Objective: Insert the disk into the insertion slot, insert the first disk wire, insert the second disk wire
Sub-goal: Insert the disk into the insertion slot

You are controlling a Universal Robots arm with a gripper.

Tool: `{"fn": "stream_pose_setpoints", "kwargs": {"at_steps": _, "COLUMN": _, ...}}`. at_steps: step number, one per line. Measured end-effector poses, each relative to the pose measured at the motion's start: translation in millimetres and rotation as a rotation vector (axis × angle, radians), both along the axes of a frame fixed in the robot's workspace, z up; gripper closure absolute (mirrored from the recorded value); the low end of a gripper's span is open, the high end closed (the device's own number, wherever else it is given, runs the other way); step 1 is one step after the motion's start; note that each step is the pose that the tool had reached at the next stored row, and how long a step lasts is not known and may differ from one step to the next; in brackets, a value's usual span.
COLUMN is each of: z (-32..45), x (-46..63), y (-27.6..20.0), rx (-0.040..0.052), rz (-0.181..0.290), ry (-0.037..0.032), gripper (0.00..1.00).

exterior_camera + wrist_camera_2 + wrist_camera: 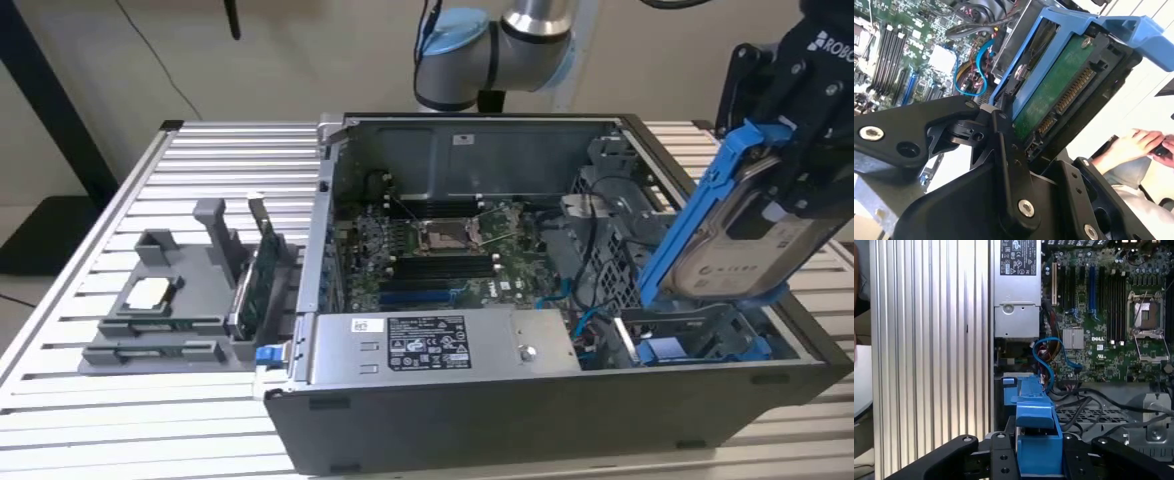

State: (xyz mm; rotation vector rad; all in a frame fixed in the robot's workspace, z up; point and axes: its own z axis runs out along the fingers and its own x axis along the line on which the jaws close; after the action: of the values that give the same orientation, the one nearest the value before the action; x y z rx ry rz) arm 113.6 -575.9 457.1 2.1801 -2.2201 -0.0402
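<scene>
Gripper [797, 188] pinches the disk [734, 250] by its blue carrier edges. The disk hangs tilted below the gripper, its lower end just above the insertion slot [727, 320] in the open computer case [534, 420]. Can't tell whether it touches the slot.

- The exterior view has bright, even light from above; the ribbed table [80, 200] at 9 o'clock looks pale.
- The computer case [534, 400] is dark on its wall at 6 o'clock.
- In the second wrist view, the background behind the disk [1054, 95] is washed out to white.
- In the first wrist view, the table ribs carry glare stripes.
</scene>
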Motion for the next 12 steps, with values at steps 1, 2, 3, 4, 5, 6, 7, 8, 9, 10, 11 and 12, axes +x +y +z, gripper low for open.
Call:
{"fn": "stream_pose_setpoints", "kwargs": {"at_steps": 1, "z": -1.8, "x": 0.3, "y": 0.0, "rx": -0.0001, "rz": 0.0, "ry": 0.0, "gripper": 0.67}}
{"fn": "stream_pose_setpoints", "kwargs": {"at_steps": 2, "z": -3.5, "x": 0.3, "y": 0.0, "rx": -0.0001, "rz": 0.0, "ry": 0.0, "gripper": 0.67}}
{"fn": "stream_pose_setpoints", "kwargs": {"at_steps": 3, "z": -5.2, "x": 0.5, "y": -0.1, "rx": 0.0001, "rz": 0.0, "ry": 0.0, "gripper": 0.67}}
{"fn": "stream_pose_setpoints", "kwargs": {"at_steps": 4, "z": -7.2, "x": 0.8, "y": -0.1, "rx": 0.0006, "rz": 0.0, "ry": 0.0, "gripper": 0.67}}
{"fn": "stream_pose_setpoints", "kwargs": {"at_steps": 5, "z": -9.1, "x": 1.1, "y": -0.1, "rx": 0.001, "rz": 0.0, "ry": 0.0, "gripper": 0.67}}
{"fn": "stream_pose_setpoints", "kwargs": {"at_steps": 6, "z": -10.8, "x": 1.6, "y": -0.1, "rx": 0.0013, "rz": 0.0, "ry": 0.0, "gripper": 0.67}}
{"fn": "stream_pose_setpoints", "kwargs": {"at_steps": 7, "z": -12.2, "x": 2.6, "y": 0.0, "rx": 0.002, "rz": 0.0, "ry": 0.0, "gripper": 0.67}}
{"fn": "stream_pose_setpoints", "kwargs": {"at_steps": 8, "z": -13.6, "x": 3.3, "y": -0.1, "rx": 0.0034, "rz": 0.0, "ry": 0.0, "gripper": 0.67}}
{"fn": "stream_pose_setpoints", "kwargs": {"at_steps": 9, "z": -15.0, "x": 3.7, "y": -0.1, "rx": 0.0047, "rz": 0.0, "ry": 0.0, "gripper": 0.67}}
{"fn": "stream_pose_setpoints", "kwargs": {"at_steps": 10, "z": -16.6, "x": 4.1, "y": -0.1, "rx": 0.0057, "rz": 0.0, "ry": 0.0, "gripper": 0.67}}
{"fn": "stream_pose_setpoints", "kwargs": {"at_steps": 11, "z": -18.1, "x": 4.5, "y": -0.1, "rx": 0.0068, "rz": 0.0, "ry": 0.0, "gripper": 0.67}}
{"fn": "stream_pose_setpoints", "kwargs": {"at_steps": 12, "z": -19.6, "x": 5.0, "y": 0.0, "rx": 0.0081, "rz": 0.0, "ry": 0.0, "gripper": 0.67}}
